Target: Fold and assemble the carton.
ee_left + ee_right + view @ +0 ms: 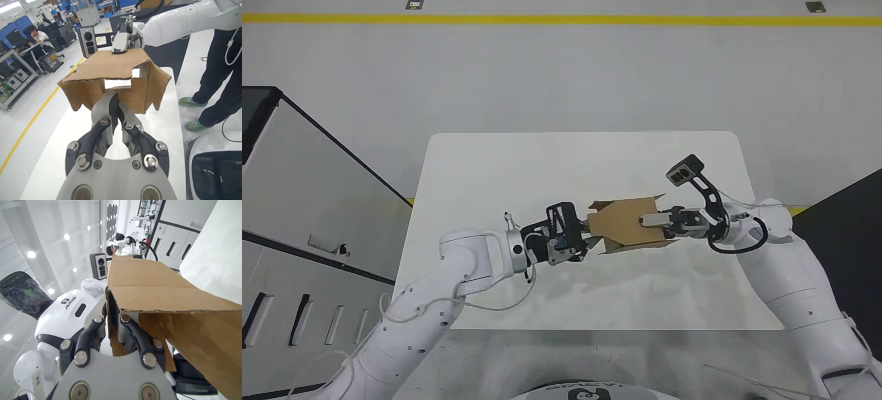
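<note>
Left jaws pinch the carton (113,64) at one end, right jaws opposite.

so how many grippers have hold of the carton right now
2. The left gripper is shut on a small flap at one end of the carton. The right gripper is shut on a panel edge at the opposite end. The robot has just these two.

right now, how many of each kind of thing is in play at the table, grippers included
carton: 1
grippers: 2, the left gripper and the right gripper, each shut on the carton
table: 1
total: 4
</note>
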`<act>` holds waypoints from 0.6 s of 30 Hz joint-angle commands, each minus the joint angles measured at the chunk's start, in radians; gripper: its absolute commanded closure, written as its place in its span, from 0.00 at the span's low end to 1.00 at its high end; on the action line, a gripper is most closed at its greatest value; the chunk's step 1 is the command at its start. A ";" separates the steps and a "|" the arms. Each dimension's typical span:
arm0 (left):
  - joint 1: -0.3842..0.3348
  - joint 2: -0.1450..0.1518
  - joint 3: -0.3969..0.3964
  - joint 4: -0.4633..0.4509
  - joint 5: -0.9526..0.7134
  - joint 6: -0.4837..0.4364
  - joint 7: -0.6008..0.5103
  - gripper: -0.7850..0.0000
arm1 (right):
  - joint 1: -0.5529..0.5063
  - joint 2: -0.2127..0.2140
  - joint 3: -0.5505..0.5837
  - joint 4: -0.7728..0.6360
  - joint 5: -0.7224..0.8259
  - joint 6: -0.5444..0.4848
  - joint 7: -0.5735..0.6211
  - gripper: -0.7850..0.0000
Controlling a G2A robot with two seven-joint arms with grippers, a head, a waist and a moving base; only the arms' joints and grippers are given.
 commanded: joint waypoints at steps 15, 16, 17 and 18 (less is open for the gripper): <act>-0.002 0.001 -0.008 -0.006 0.007 0.016 0.003 1.00 | -0.011 -0.001 0.034 0.005 -0.001 0.000 0.000 1.00; -0.001 0.001 -0.009 -0.008 0.007 0.019 0.003 1.00 | -0.012 -0.001 0.037 0.004 -0.001 -0.001 -0.001 1.00; -0.001 0.001 -0.008 -0.009 0.007 0.019 0.002 1.00 | -0.013 -0.001 0.039 0.004 0.000 0.000 0.000 1.00; -0.001 0.001 -0.008 -0.010 0.007 0.021 0.002 1.00 | -0.014 -0.001 0.042 0.004 0.002 0.000 0.000 1.00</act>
